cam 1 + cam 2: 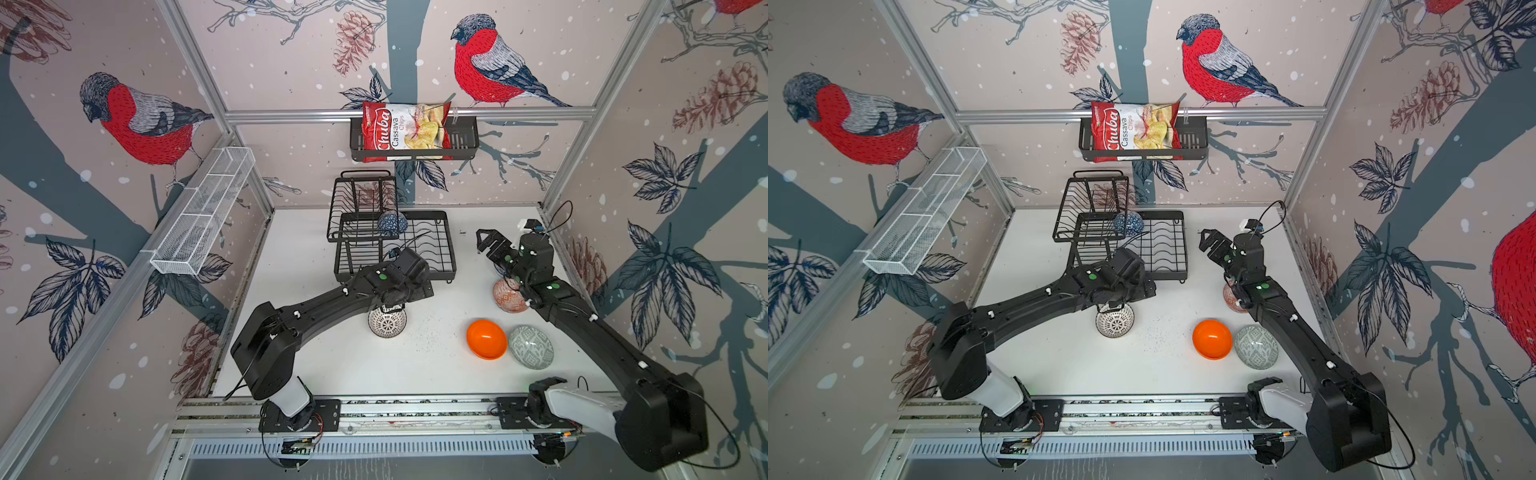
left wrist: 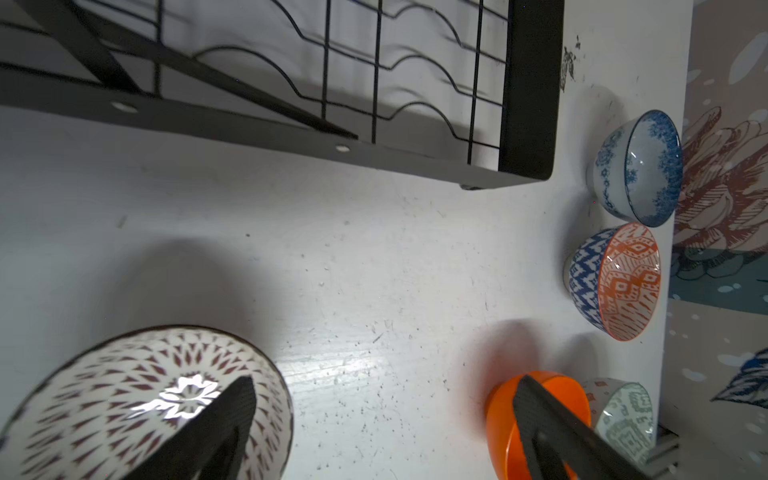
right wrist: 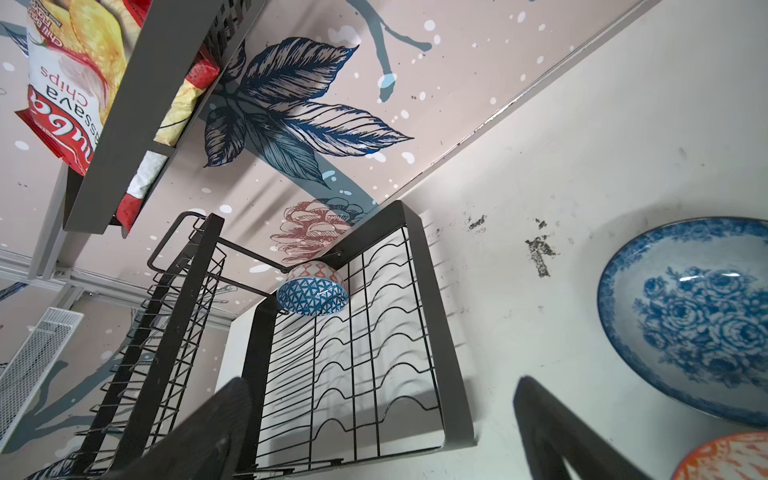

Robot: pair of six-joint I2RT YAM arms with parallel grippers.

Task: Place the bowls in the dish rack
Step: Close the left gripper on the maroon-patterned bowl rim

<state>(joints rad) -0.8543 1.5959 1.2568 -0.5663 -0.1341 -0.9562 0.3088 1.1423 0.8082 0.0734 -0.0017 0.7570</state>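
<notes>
The black wire dish rack (image 1: pixel 451 249) (image 1: pixel 1185 249) stands at the back of the table, and a dark blue geometric bowl (image 1: pixel 392 223) (image 3: pixel 312 293) sits in it under the upper shelf. My left gripper (image 2: pixel 382 440) hangs open just above the black-white radial bowl (image 1: pixel 387 323) (image 2: pixel 124 399), one finger over its inside. My right gripper (image 1: pixel 485 241) (image 3: pixel 378 440) is open and empty, raised right of the rack. Below its arm lie the blue-white floral bowl (image 2: pixel 636 166) (image 3: pixel 698 320) and the orange-white patterned bowl (image 1: pixel 509 299). The plain orange bowl (image 1: pixel 486 338) and the grey-green bowl (image 1: pixel 532 347) sit front right.
A black slatted basket (image 1: pixel 465 141) with a chips bag (image 1: pixel 405 131) hangs on the back wall above the rack. A long white mesh basket (image 1: pixel 203 216) is fixed to the left wall. The right wall stands close behind the floral and orange-white bowls.
</notes>
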